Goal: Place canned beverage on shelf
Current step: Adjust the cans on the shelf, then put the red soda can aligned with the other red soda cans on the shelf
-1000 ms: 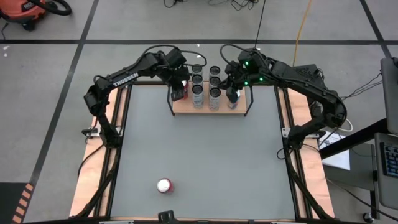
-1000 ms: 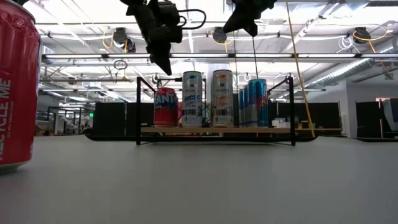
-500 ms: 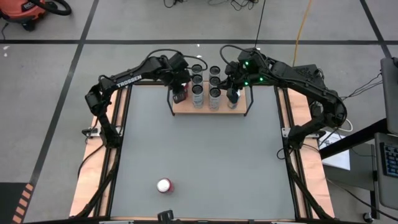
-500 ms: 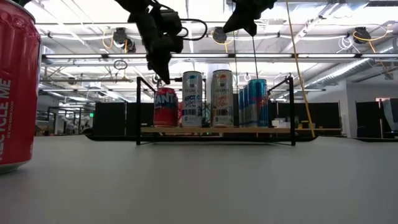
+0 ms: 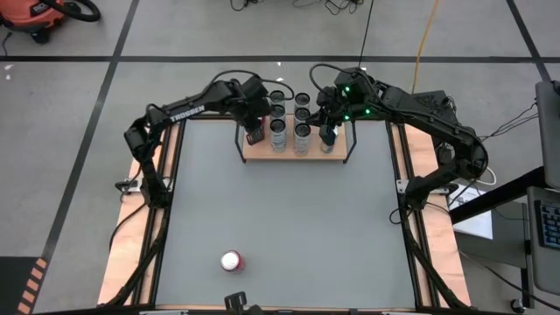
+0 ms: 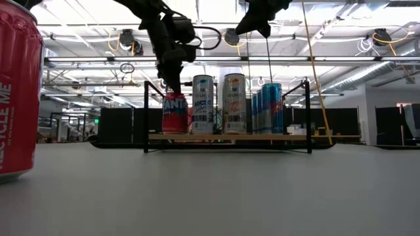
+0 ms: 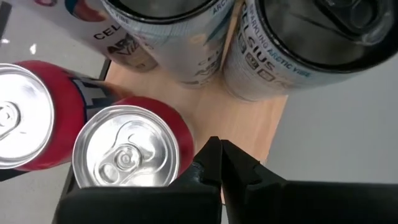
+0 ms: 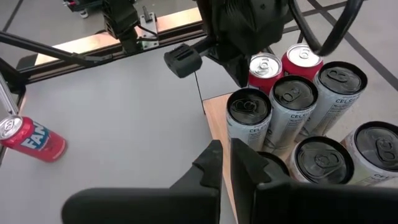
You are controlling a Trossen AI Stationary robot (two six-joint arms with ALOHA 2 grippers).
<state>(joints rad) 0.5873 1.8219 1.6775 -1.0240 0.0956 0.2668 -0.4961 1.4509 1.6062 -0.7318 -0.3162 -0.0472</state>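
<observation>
**A:** What did the shelf [image 5: 294, 150] hold?

**B:** It was a light-wood board with black rod frames at both ends, at the far edge of the grey table [image 5: 289, 219]. Red cans [image 6: 174, 113] stood at its left end, tall silver cans [image 6: 203, 104] in the middle, and blue cans [image 6: 269, 108] toward its right end.

**A:** Any can off the shelf?

**B:** One red can [image 5: 231, 261] stood alone on the table, well apart from the shelf, near the front edge.

**A:** And the room?

**B:** Grey floor with black lines around the table; ceiling lights and dark partitions behind the shelf.

**A:** The grippers?

**B:** The left gripper [image 7: 219, 155] hung just beside a red can's silver top at the shelf's left end, fingers pressed together on nothing. The right gripper [image 8: 224, 155] hovered over the shelf's right end, fingers also pressed together, empty.
</observation>
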